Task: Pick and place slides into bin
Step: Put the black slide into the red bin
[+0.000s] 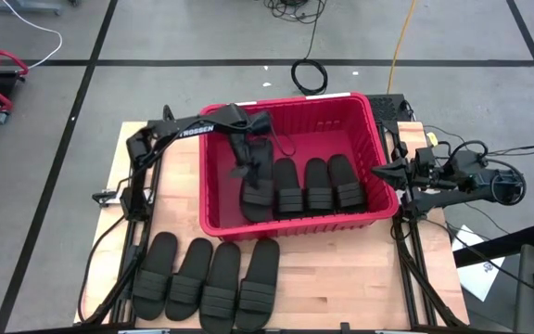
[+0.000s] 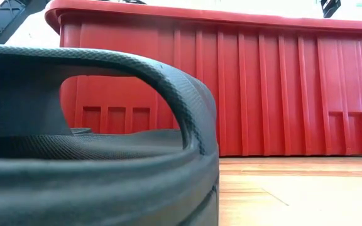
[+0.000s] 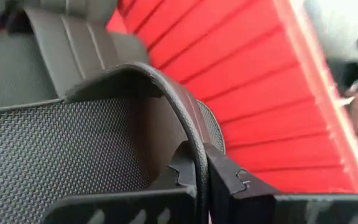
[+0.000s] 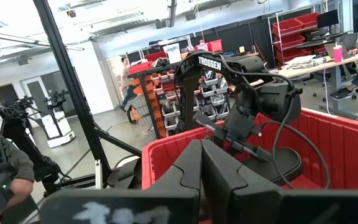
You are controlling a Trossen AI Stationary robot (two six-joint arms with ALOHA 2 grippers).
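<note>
Your left gripper (image 3: pixel 201 180) fingers pinch a slide's (image 1: pixel 256 186) strap inside the bin (image 1: pixel 378 215), left of 3 placed; right gripper (image 4: pixel 201 163) closed, idle.

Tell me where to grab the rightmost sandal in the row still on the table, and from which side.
Grip the rightmost sandal by its ribbed strap, coming straight down from above. It lies flat, sole down, and the strap arches up off the sole, giving the fingers an edge to pinch, probably best from its free right side, since another sandal lies against its left.
</note>
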